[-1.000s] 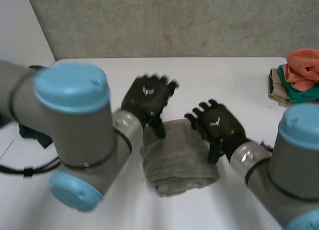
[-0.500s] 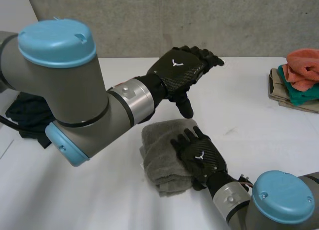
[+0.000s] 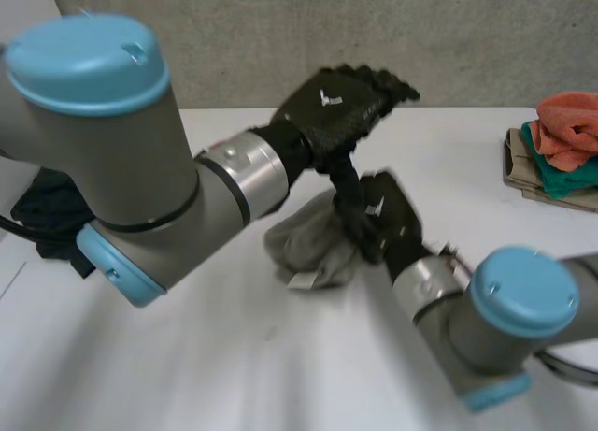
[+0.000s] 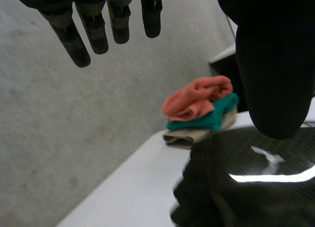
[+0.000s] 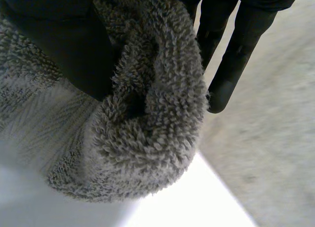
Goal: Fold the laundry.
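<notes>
My right hand [image 3: 385, 218] is clamped on the grey terry towel [image 3: 308, 242] near the middle of the white worktop [image 3: 187, 356]. From its wrist camera I see the towel [image 5: 147, 128] bunched into a thick roll, with the thumb [image 5: 64, 45] on one side and the fingers [image 5: 231, 54] reaching past the other. I cannot tell whether the bundle is clear of the surface. My left hand [image 3: 338, 108] hovers just beyond the towel, above the right hand. Its fingers [image 4: 93, 25] are straight and spread with nothing in them, and its thumb points down. A stack of folded cloths [image 3: 561, 146], orange on teal on beige, sits at the worktop's far right edge. A dark garment [image 3: 45, 216] lies behind my left arm.
</notes>
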You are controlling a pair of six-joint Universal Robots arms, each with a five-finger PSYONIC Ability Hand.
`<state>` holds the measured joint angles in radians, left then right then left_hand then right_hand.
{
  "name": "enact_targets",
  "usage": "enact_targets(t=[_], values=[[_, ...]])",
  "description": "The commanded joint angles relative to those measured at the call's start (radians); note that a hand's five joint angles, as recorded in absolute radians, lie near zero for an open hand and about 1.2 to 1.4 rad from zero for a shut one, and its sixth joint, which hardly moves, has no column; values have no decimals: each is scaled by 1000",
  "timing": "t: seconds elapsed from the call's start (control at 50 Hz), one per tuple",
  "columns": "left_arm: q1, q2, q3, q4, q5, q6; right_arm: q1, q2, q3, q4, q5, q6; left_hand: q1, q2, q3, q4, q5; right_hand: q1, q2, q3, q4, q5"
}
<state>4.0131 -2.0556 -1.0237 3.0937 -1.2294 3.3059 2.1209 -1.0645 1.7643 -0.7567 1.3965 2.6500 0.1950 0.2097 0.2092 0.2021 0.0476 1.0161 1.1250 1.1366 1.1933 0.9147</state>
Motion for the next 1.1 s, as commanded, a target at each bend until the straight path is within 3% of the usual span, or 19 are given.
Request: enact_targets(t=[0.02,0.22,0.34,0.4,0.48,0.6,0.72,0.84,0.86,0.9,0.92,1.0,1.1], values=[[15,58,79,8,-42,0,-131,-75,-190,0,2,24,-5,-20,-19,-12,-32,380,271,260,203,307],[24,83,146,11,-48,0,-438,-91,-514,-15,4,234,-8,-23,-22,-15,-35,380,271,260,203,307],[15,74,125,11,-48,-3,-624,38,-632,-107,-17,376,-8,-23,-22,-15,-35,380,271,260,203,307],[14,65,109,11,-47,-6,-708,155,-677,-179,-89,415,-5,-20,-19,-12,-32,380,271,260,203,307],[10,45,96,13,-47,-9,-780,352,-733,-272,-248,429,-5,-20,-19,-12,-32,380,271,260,203,307],[-11,11,86,13,-48,-15,-874,552,-753,-293,-410,430,-2,-17,-16,-9,-29,380,271,260,203,307],[-17,-3,77,13,-56,-14,-909,566,-689,-300,-478,429,-2,-17,-16,-9,-29,380,271,260,203,307],[-19,2,82,13,-56,-15,-921,488,-664,-296,-464,430,-2,-17,-16,-9,-29,380,271,260,203,307],[-22,5,83,13,-56,-15,-921,479,-663,-294,-458,430,-2,-17,-16,-9,-29,317,208,197,140,244],[-26,5,85,13,-56,-14,-921,462,-661,-285,-439,430,-2,-17,-16,-9,-29,-165,-274,-286,-342,-238],[-29,6,85,13,-56,-14,-920,440,-658,-258,-410,430,-2,-17,-16,-9,-29,-775,-884,-896,-952,-848],[-37,14,85,13,-56,-14,-923,381,-663,-115,-317,429,-2,-17,-16,-9,-29,-842,-951,-962,-1019,-915],[-51,31,85,11,-56,-15,-926,292,-660,100,-284,410,-5,-20,-19,-12,-32,-842,-951,-962,-1019,-915]])
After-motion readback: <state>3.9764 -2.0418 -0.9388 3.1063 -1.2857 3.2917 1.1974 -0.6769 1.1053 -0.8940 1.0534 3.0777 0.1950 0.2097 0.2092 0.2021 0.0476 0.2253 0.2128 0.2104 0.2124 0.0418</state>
